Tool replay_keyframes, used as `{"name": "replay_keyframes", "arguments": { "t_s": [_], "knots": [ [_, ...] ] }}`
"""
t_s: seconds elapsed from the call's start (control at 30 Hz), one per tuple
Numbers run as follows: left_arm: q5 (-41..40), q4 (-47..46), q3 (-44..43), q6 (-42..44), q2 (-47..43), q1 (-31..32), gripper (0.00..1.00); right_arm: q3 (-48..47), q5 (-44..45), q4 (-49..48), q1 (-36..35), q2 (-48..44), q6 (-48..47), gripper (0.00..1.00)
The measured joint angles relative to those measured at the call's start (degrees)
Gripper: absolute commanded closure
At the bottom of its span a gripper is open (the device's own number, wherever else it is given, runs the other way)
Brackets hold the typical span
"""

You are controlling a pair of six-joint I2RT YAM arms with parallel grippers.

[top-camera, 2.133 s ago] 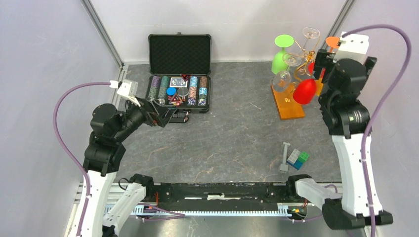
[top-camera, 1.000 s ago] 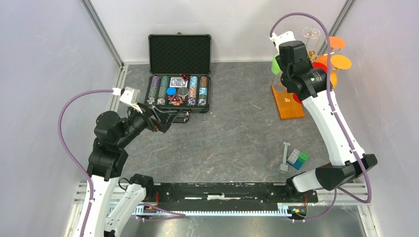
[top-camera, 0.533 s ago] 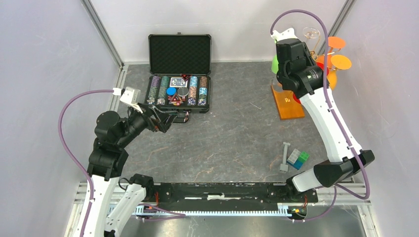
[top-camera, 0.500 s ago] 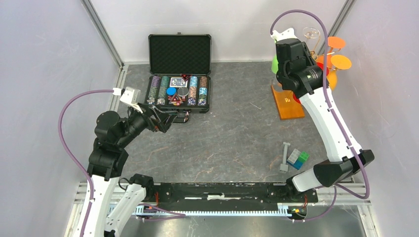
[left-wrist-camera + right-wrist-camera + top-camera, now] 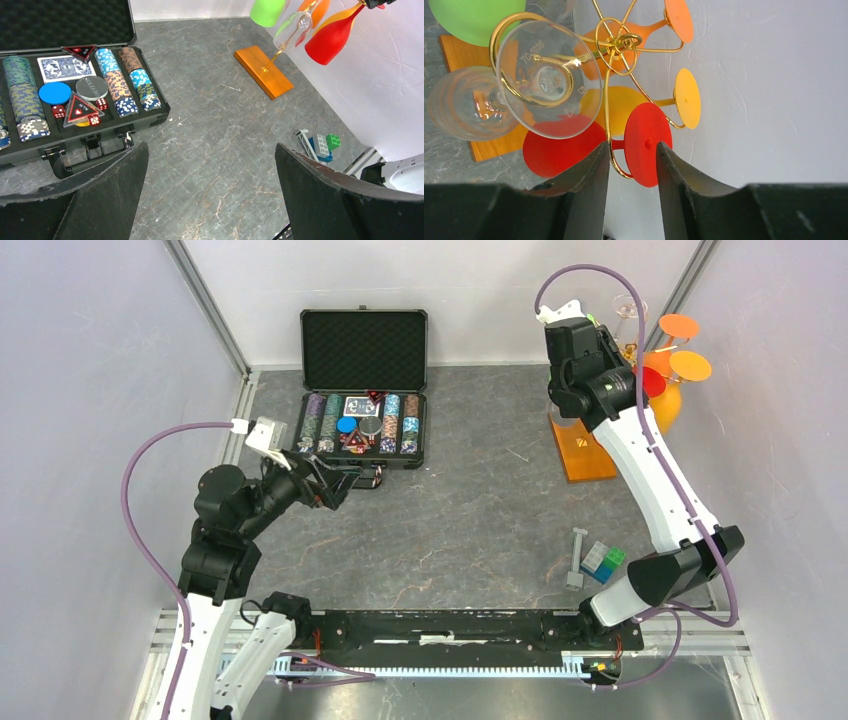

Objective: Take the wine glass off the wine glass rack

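Approaching the grasp, as I judge the step: my right hand (image 5: 631, 150) is raised to the upper arms of the wine glass rack (image 5: 616, 42). Its fingers are parted by a narrow gap and are not clamped on anything I can see. The red wine glass (image 5: 549, 160) appears to be the target. Its round foot and short stem lie just beyond the gap, with the stem caught in a gold curl of the rack. I cannot tell whether either finger touches the foot.

The glass hangs from the rack bowl outward and low, over the near end of the rack's wooden base. It is opaque, glossy red throughout. Around the same rack hang a clear glass (image 5: 549, 80), a green one (image 5: 469, 20), an orange one (image 5: 676, 20) and a yellow one (image 5: 686, 97), all crowded close.

The next move probably calls for closing on the stem near the foot. The glass would then slide outward along the wire curl until it clears the rack, without knocking its neighbours.

My left hand (image 5: 210, 150) hangs released and empty over the bench (image 5: 480, 510), well apart from the rack.
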State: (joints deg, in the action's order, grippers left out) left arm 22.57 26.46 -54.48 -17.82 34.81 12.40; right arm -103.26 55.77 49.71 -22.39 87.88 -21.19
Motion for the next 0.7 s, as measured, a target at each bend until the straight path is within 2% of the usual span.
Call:
{"name": "replay_keyframes", "arguments": {
  "t_s": [0.37,0.7],
  "knots": [
    [-0.5,-0.02,0.59,0.39,-1.05,0.37,0.0,0.33,1.92,-1.29,0.42,0.48,-0.81,0.63],
    [-1.31,-0.02,0.87,0.5,-1.6,0.5,0.0,4.68,2.45,-3.8,3.37,-0.44,-1.42,0.62]
  ]
}}
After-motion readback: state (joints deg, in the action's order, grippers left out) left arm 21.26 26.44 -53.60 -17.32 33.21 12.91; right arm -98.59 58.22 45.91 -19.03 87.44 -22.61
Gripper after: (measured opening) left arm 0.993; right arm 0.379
